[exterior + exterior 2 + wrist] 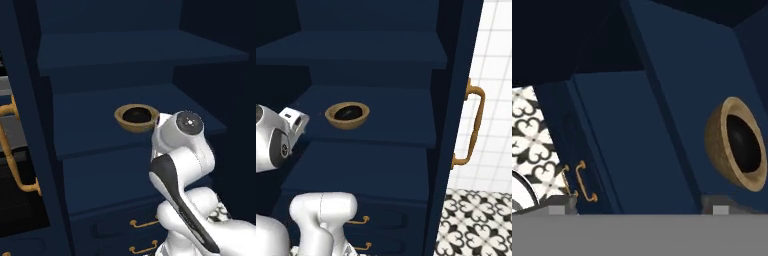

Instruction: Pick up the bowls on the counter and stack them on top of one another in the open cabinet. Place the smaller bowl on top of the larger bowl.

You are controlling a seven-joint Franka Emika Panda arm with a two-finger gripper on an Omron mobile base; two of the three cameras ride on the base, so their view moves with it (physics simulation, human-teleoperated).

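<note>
Bowls: smaller bowl, black, nested inside larger bowl, tan, on cabinet middle shelf. Brass drawer pulls below. Gripper fingers spread apart, empty, clear of bowls.

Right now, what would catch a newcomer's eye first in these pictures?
The tan wooden bowl on the middle shelf of the dark navy cabinet, with the small black bowl nested inside it. Next, the white robot arm low in front of the shelves, and the brass door handle at the right.
</note>
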